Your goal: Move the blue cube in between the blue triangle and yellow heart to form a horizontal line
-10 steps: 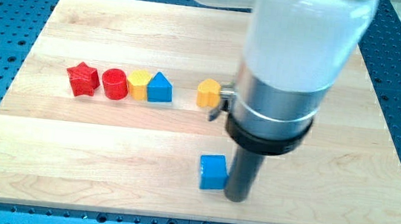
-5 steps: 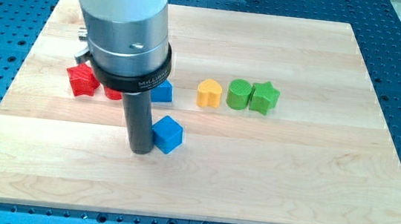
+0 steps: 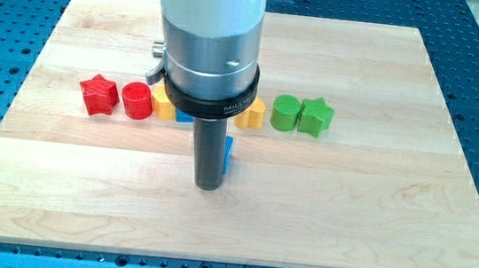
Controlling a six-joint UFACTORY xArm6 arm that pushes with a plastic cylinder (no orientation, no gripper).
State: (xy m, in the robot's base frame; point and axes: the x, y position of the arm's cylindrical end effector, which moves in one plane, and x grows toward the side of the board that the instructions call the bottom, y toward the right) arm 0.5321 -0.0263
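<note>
Eight blocks show on the wooden worktop (image 3: 374, 211), though the arm hides parts of four. Along a row from the view's left sit a red star (image 3: 98, 95), a red cylinder (image 3: 137, 100), and a yellow block (image 3: 162, 103) whose shape cannot be made out behind the arm's collar. Just to its right a sliver of the blue triangle (image 3: 185, 117) peeks out below the collar. The yellow heart (image 3: 255, 113) shows all but its upper left part, and beyond it come a green cylinder (image 3: 285, 112) and a green star (image 3: 316, 116), touching each other. My tip (image 3: 208, 185) rests on the worktop below the row, in line with the gap between triangle and heart. The blue cube (image 3: 229, 154) is almost wholly behind the rod; a thin blue edge shows on the rod's right side, touching it, a little below the row. No hand is fitted, only the rod, so nothing is clamped.
</note>
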